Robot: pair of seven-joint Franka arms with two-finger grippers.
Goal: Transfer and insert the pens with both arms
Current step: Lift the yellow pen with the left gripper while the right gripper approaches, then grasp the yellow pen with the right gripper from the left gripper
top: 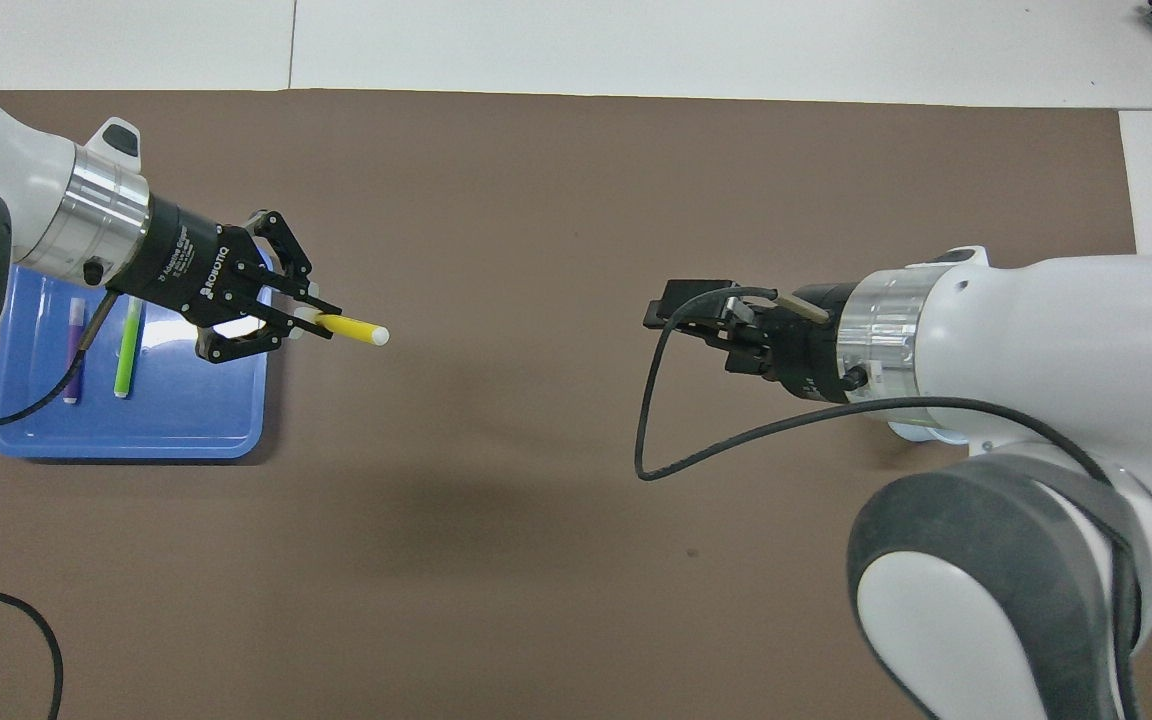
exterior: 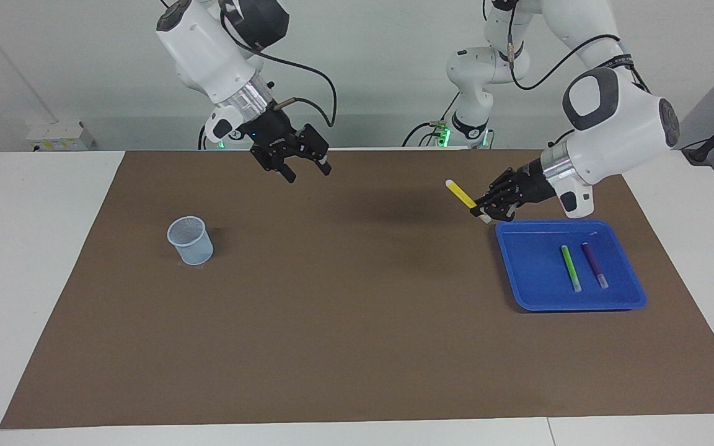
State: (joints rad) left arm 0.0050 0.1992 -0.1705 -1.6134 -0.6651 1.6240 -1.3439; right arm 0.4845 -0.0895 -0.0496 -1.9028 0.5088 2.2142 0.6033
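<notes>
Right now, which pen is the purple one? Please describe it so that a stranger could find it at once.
Look at the blue tray at the left arm's end of the brown mat. Two pens lie side by side in it. The purple pen is the darker one, on the side away from the mesh cup; its neighbour is the bright green pen.

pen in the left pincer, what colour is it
Yellow with a whitish tip; the pen shows best in the overhead view, held by the left pincer.
</notes>
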